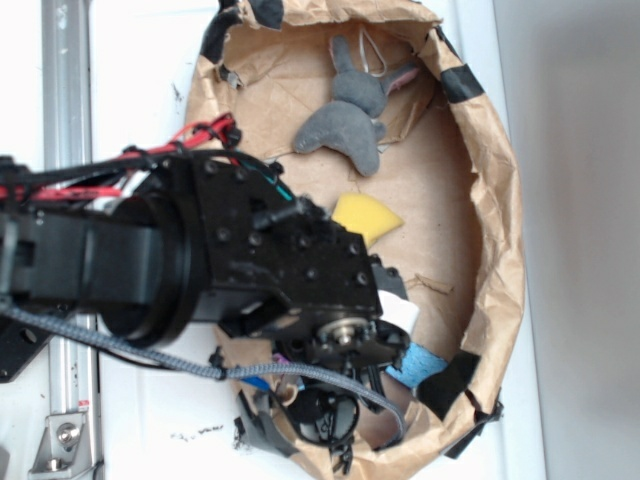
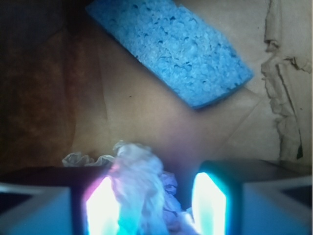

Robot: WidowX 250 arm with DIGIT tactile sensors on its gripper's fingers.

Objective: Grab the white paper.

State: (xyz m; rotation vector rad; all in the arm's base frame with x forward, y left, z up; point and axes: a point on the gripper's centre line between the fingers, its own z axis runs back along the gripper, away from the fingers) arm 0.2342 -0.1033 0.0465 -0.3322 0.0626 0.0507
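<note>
gripper (image 2: 155, 205) spread, white paper (image 2: 142, 188) between fingers, against left one; blue sponge (image 2: 171, 46) well ahead.

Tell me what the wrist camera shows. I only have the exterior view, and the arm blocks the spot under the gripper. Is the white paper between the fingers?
Observer: Yes, the white paper sits between the fingers of the gripper, whose jaws stand open.
Operator: Is it centred?
Observer: No. It lies against the finger on the image's left, and a gap shows beside the other finger.
Operator: Is anything in the way ahead?
Observer: A blue sponge lies further ahead on the brown paper bag, apart from the wad.
</note>
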